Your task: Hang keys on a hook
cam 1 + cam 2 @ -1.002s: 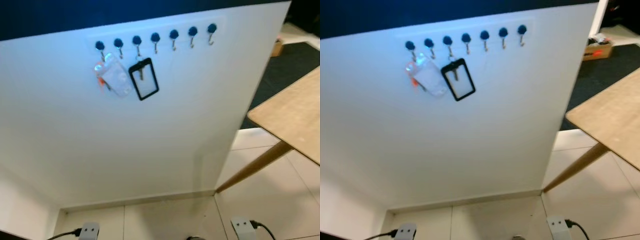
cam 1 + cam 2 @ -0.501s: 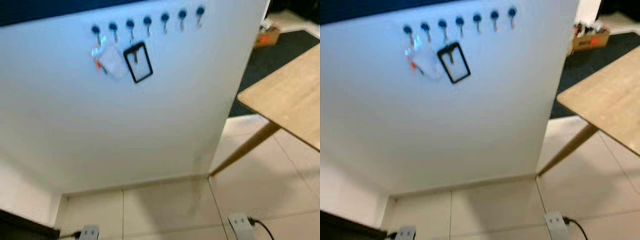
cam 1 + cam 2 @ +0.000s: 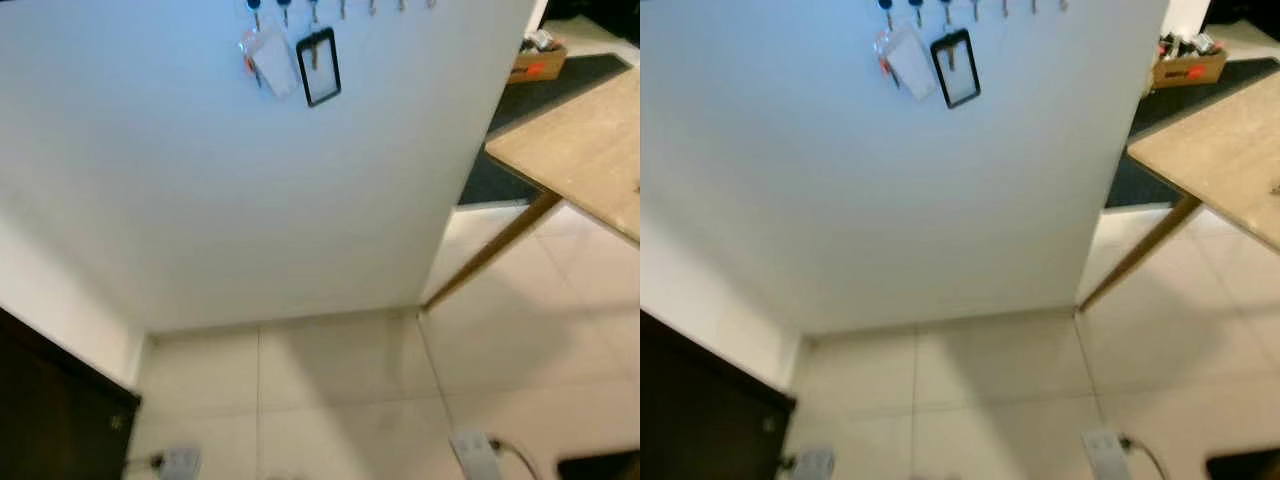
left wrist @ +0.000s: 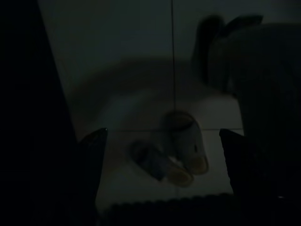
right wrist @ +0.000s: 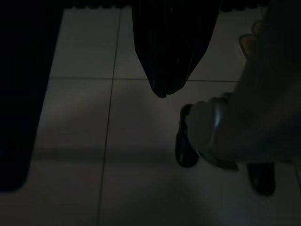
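A row of small blue-knobbed hooks (image 3: 283, 8) runs along the very top of a white wall panel (image 3: 300, 200). A clear card holder (image 3: 270, 58) with an orange tag and a black-framed card holder (image 3: 319, 68) hang from the leftmost hooks; the hooks to their right are bare. My left gripper (image 4: 162, 150) hangs low over the tiled floor in a dark wrist view, its two fingers (image 4: 92, 150) wide apart with nothing between them. My right gripper (image 5: 164, 70) is a dark tapered shape above the floor tiles.
A wooden table (image 3: 585, 150) with a slanted leg (image 3: 490, 252) juts in from the right. A dark cabinet (image 3: 50, 400) stands at the lower left. The two white blocks with cables are parts of me. A cardboard box (image 3: 535, 62) sits far right. Slippers (image 4: 181, 153) lie below my left gripper.
The whole picture has shifted: the hooks and card holders now sit at the top edge, and the dark cabinet has come into view at lower left. Nothing on the wall has moved.
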Controlling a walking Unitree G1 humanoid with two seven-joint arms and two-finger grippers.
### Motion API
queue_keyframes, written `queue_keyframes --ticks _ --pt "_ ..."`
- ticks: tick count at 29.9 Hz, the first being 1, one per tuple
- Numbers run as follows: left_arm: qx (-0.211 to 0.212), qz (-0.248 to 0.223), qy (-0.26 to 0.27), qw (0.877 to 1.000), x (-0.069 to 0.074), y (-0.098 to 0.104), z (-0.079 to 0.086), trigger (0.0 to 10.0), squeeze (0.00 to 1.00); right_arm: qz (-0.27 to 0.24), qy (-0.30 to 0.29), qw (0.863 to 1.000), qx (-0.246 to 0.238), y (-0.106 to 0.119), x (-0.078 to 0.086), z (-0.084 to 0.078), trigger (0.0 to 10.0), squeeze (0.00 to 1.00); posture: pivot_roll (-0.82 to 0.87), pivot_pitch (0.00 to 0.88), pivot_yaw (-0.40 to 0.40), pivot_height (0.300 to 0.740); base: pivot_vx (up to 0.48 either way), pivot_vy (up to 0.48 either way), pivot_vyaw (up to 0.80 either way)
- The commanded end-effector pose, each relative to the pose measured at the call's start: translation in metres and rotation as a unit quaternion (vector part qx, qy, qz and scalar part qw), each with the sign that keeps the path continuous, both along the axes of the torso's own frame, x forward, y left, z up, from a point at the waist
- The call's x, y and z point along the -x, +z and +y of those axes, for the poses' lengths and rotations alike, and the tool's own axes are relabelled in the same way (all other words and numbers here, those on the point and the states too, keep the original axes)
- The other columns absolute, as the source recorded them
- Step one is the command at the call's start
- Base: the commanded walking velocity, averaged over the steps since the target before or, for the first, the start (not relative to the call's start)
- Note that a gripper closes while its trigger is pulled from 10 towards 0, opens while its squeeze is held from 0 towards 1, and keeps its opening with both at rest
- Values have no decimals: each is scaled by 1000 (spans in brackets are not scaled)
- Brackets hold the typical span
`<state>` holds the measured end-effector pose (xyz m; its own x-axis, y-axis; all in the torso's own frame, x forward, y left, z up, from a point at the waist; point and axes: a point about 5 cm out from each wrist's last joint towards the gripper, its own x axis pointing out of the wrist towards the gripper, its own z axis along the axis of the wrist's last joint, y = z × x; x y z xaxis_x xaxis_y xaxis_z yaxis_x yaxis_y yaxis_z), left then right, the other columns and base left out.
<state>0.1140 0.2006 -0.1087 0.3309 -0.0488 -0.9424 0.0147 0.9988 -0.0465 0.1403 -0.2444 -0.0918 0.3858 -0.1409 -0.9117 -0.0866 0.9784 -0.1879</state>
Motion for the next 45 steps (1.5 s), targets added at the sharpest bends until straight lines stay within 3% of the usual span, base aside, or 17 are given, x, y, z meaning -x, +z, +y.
queue_keyframes --ticks 1,45 --pt "-1 1 -9 1000 -1 1 2 10000 0 14 -11 1000 -12 -4 8 4 10000 0 -120 81 92 740 0 0 -800" --pt "5 -7 -36 999 -3 1 -2 10000 0 16 -12 999 -28 -5 9 7 10000 0 -117 80 92 740 0 0 -800"
